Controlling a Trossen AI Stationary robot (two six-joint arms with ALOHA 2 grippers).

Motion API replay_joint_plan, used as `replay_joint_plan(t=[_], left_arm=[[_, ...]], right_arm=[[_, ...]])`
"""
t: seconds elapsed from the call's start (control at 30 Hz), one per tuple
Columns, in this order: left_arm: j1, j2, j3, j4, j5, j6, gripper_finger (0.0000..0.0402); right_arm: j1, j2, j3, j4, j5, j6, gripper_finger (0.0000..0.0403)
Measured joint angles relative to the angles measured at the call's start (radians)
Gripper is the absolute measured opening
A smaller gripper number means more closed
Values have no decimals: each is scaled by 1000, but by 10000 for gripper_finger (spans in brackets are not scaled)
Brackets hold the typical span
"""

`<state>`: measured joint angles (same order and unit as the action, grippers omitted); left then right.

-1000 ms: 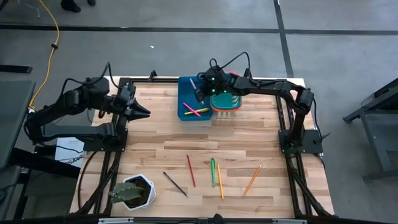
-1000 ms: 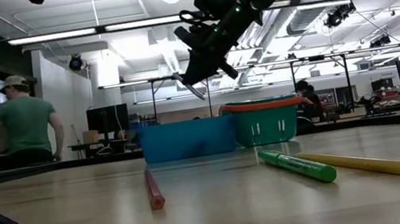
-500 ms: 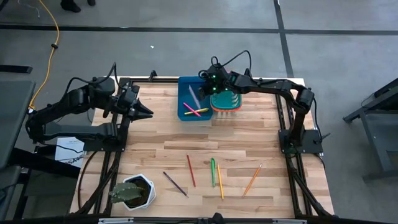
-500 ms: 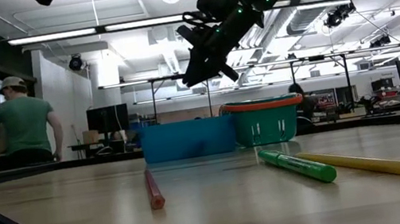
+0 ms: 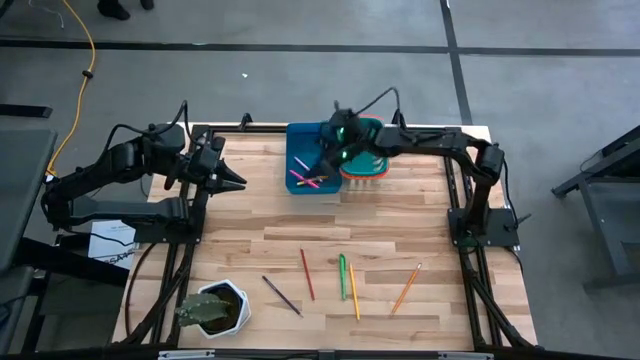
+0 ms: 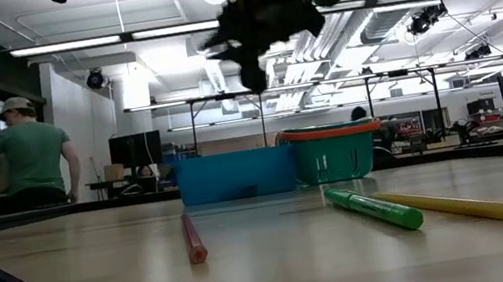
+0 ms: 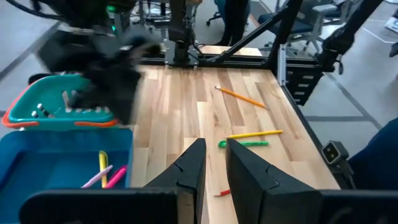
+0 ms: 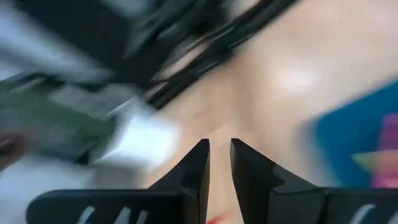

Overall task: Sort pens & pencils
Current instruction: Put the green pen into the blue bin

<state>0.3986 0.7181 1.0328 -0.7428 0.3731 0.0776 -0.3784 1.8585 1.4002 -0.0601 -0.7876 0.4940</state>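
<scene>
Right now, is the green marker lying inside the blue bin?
No, the green marker lies on the wooden table, far from the blue bin.

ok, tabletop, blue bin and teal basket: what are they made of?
Light plank tabletop: looks like wood, butcher-block strips with visible grain, satin sheen. Blue rectangular bin: probably moulded plastic, uniform colour, smooth walls. Teal slotted basket with orange rim: likely plastic too, with thin moulded slats.

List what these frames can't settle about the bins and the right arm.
- Right gripper: motion-blurred in the low view; the right wrist view is smeared, so what lies below it is unclear.
- Blue bin: its contents are partly hidden by the arm in the high view and by its wall in the low view.
- Teal basket: its contents are blocked by the blurred arm in the left wrist view.
</scene>
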Motion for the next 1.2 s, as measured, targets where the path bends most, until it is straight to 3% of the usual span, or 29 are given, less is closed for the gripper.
replay_joint_plan(t=[0.27, 0.5, 0.83, 1.2], left_arm=[[0, 0, 0, 2, 66, -4, 51], [0, 5, 0, 1, 87, -6, 51], [0, 34, 0, -7, 109, -56, 51], [0, 80, 0, -21, 73, -136, 51]], right_arm=[[220, -9, 0, -13, -29, -57, 55], [333, -9, 0, -64, 2, -30, 55], [459, -9, 0, -420, 199, -147, 55], [576, -9, 0, -413, 459, 197, 55]])
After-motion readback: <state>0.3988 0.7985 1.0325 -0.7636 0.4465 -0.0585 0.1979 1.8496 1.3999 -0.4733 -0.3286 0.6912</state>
